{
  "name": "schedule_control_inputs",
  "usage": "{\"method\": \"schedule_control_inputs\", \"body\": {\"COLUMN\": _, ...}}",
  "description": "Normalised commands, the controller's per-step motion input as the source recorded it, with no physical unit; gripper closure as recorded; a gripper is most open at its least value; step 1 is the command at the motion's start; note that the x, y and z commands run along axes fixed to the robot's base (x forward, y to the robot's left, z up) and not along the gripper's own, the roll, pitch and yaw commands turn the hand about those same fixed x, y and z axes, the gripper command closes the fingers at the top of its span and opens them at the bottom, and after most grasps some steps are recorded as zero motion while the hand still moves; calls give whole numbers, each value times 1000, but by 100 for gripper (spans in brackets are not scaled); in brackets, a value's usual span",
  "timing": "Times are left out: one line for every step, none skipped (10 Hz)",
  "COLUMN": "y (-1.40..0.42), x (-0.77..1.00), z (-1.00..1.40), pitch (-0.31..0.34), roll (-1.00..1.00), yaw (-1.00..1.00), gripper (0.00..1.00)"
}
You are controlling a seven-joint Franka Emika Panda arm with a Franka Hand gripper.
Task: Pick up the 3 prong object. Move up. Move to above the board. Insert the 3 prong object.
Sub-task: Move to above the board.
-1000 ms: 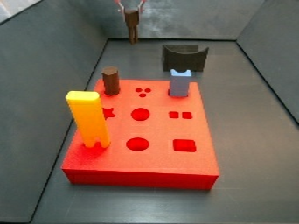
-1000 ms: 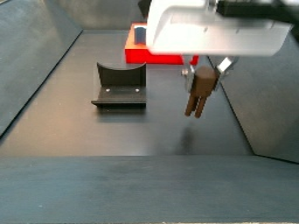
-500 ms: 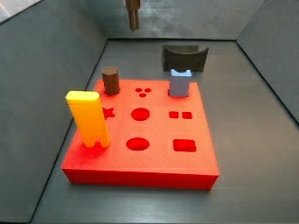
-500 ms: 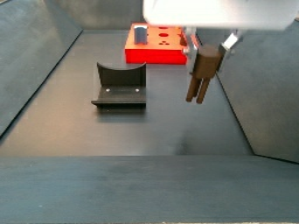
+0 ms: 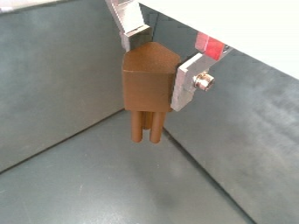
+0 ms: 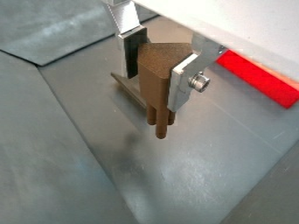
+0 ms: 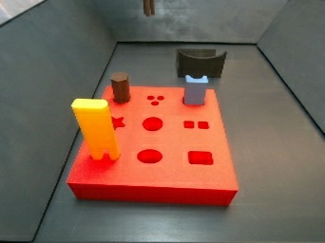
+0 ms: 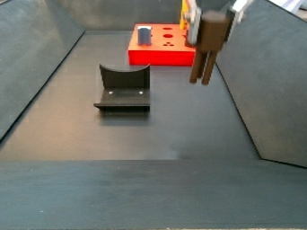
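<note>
My gripper [image 5: 153, 63] is shut on the 3 prong object [image 5: 147, 87], a slender brown block with thin prongs hanging below; it also shows in the wrist view [image 6: 160, 87]. It hangs high above the grey floor, clear of it. In a side view the object [image 8: 206, 45] is near the top edge with the gripper [image 8: 214, 13] mostly cut off. In a side view only the prong tips [image 7: 148, 8] show at the top edge. The red board [image 7: 159, 152] with cut-out holes lies on the floor, and its edge shows in a wrist view [image 6: 260, 77].
On the board stand a tall yellow forked block [image 7: 95, 130], a dark brown cylinder [image 7: 121, 89] and a blue block [image 7: 196, 90]. The dark fixture [image 8: 121, 88] [image 7: 200, 63] stands on the floor behind the board. Grey walls enclose the floor.
The gripper has risen with the 3 prong object in it; in both side views it now sits at the top edge.
</note>
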Motion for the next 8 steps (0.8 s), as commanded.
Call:
{"method": "schedule_control_inputs", "body": {"y": 6, "x": 87, "z": 1000, "pitch": 99, "roll": 82, "yaw": 40, "gripper": 100}}
{"method": "schedule_control_inputs", "body": {"y": 4, "x": 78, "z": 1000, "pitch": 101, "roll": 79, "yaw": 35, "gripper": 100}}
{"method": "schedule_control_inputs", "body": {"y": 2, "x": 71, "z": 1000, "pitch": 101, "roll": 78, "yaw": 33, "gripper": 100}}
{"method": "schedule_control_inputs", "body": {"y": -6, "x": 53, "z": 1000, "pitch": 99, "roll": 82, "yaw": 33, "gripper": 100}}
{"method": "schedule_control_inputs", "body": {"y": -8, "x": 38, "z": 886, "pitch": 96, "roll": 84, "yaw": 34, "gripper": 100}}
{"method": "schedule_control_inputs", "body": {"y": -8, "x": 25, "z": 730, "pitch": 95, "roll": 86, "yaw": 35, "gripper": 100}}
{"method": "schedule_control_inputs", "body": {"y": -11, "x": 14, "z": 523, "pitch": 95, "roll": 88, "yaw": 35, "gripper": 100}}
{"method": "schedule_control_inputs", "body": {"y": -11, "x": 10, "z": 366, "pitch": 97, "roll": 90, "yaw": 37, "gripper": 100}}
